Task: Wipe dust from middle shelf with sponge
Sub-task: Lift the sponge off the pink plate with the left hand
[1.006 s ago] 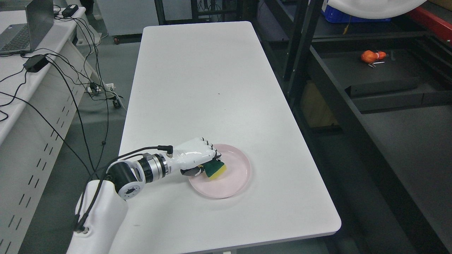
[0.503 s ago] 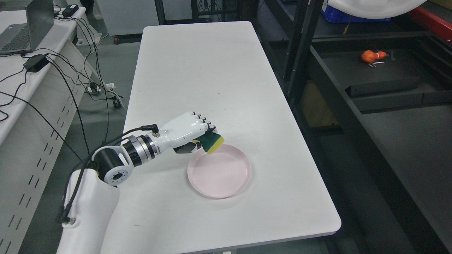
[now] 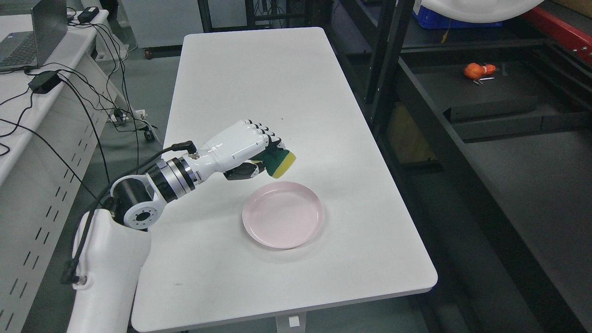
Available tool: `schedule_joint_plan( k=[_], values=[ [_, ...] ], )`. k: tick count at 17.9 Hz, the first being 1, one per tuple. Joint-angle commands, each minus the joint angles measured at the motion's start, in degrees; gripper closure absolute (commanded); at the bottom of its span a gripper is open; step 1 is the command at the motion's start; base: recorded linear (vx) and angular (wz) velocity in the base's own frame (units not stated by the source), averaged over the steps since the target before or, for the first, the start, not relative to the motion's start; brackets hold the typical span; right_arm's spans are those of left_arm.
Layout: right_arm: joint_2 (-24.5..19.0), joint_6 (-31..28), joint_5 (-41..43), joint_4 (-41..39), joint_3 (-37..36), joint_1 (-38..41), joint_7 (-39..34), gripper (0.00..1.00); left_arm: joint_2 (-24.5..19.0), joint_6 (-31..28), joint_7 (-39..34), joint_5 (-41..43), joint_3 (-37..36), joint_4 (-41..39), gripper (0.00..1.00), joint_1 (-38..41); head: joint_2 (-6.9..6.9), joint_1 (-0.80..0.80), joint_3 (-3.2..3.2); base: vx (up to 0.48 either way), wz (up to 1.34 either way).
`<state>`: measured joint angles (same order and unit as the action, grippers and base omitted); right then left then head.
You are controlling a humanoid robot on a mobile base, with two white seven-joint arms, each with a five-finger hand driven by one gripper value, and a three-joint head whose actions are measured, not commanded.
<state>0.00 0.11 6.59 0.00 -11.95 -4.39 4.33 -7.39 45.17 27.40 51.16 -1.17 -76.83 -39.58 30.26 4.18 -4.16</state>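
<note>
Left hand (image 3: 245, 150) is curled tight around the green-and-yellow sponge (image 3: 279, 163), yellow face turned outward and down, held in the air above the white table (image 3: 259, 83), beyond the rim of the pink plate (image 3: 282, 220). Plate is empty; likely it served as the sponge's holder. Lifted grip suits a move back down onto the pink plate to wipe it. Right hand not visible. An orange object (image 3: 476, 70) lies on a shelf.
</note>
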Motion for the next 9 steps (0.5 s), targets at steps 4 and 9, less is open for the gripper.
schedule_joint_plan(
  k=[4, 9],
  values=[
    [1.00, -4.15, 0.00, -1.00, 0.00, 0.00, -0.20, 0.00, 0.53, -0.17, 0.28, -1.50, 0.82, -1.30, 0.91, 0.03, 0.00, 0.00, 0.00, -0.138, -0.18],
    [1.00, -4.15, 0.00, -1.00, 0.00, 0.00, -0.20, 0.00, 1.67, -0.17, 0.37, -1.41, 0.82, -1.21, 0.91, 0.03, 0.00, 0.00, 0.00, -0.164, -0.18]
  ],
)
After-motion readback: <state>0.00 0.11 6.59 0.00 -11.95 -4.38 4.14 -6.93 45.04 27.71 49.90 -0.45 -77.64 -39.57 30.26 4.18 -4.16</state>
